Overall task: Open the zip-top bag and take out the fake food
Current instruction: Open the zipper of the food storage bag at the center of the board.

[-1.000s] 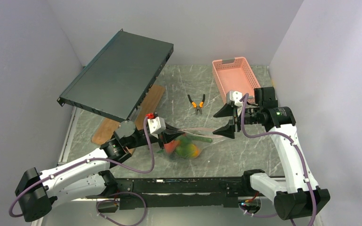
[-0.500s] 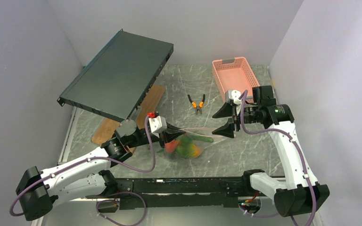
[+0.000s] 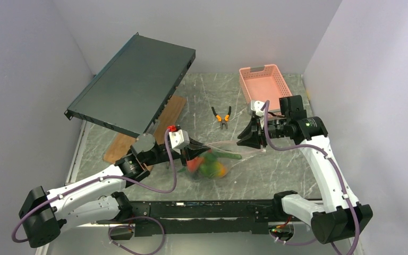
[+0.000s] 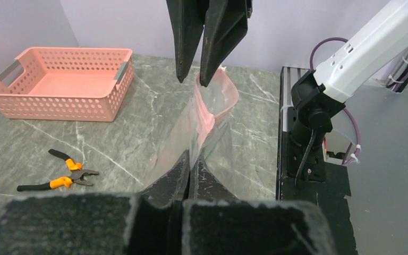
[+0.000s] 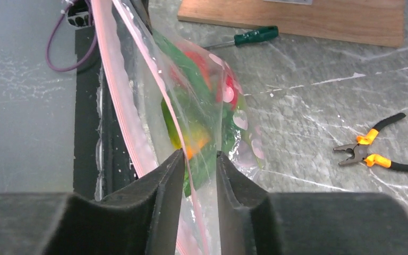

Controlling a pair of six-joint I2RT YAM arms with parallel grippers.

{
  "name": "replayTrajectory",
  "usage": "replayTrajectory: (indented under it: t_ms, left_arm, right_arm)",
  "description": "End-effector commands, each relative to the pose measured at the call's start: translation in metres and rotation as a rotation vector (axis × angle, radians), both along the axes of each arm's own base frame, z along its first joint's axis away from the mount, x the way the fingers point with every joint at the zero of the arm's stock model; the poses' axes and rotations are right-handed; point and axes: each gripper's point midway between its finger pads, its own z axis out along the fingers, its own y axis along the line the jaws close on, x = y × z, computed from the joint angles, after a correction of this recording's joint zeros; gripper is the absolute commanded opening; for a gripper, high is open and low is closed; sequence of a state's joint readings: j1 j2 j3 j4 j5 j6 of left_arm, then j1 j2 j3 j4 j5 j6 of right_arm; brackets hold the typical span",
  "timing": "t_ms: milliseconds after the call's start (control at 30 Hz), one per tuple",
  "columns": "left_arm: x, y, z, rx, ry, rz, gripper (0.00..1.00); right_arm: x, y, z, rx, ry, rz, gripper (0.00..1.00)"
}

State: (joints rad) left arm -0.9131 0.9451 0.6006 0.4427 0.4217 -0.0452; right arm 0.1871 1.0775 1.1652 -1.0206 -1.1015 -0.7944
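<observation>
Right wrist: right hand (image 5: 199, 155) barely parted astride zip-top bag (image 5: 212, 106) mouth; left hand (image 4: 191, 162) clamps bag.

zip-top bag (image 3: 228, 148) centre, free tabletop (image 3: 281, 171) right, panel (image 3: 133, 85) left, pliers (image 3: 222, 116) behind

We are looking at a grey marbled tabletop (image 3: 276, 170). A pink basket (image 3: 265, 87) is sitting at the back, right of centre, orange-handled pliers (image 3: 222, 117) are lying mid-table, and a green-handled screwdriver (image 5: 255, 36) is lying beside a wooden board (image 3: 169, 112).
</observation>
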Motion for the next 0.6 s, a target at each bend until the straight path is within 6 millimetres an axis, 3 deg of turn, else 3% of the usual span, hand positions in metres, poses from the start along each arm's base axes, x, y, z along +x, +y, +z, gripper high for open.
replayTrajectory:
  t_ms: [0, 67, 167, 333, 400, 567]
  left_arm:
    - [-0.002, 0.001, 0.034, -0.063, -0.057, -0.008, 0.0]
    - [-0.002, 0.001, 0.034, -0.063, -0.057, -0.006, 0.0]
    - [-0.001, 0.001, 0.034, -0.062, -0.051, -0.002, 0.0]
    - [-0.003, 0.0, 0.03, -0.043, -0.009, -0.013, 0.01]
    - [-0.006, 0.002, 0.03, -0.033, 0.022, -0.019, 0.19]
    - [-0.015, 0.011, 0.05, -0.025, 0.116, -0.014, 0.84]
  right_arm:
    - [0.009, 0.002, -0.003, -0.032, -0.027, -0.01, 0.27]
    - [0.009, 0.003, -0.007, -0.05, -0.035, 0.0, 0.2]
    - [0.007, 0.005, -0.006, -0.057, -0.046, 0.022, 0.0]
    - [0.007, 0.007, 0.009, -0.051, -0.081, 0.054, 0.0]
    - [0.011, 0.008, 0.019, -0.051, -0.108, 0.057, 0.0]
    - [0.019, 0.01, 0.035, -0.049, -0.136, 0.065, 0.0]
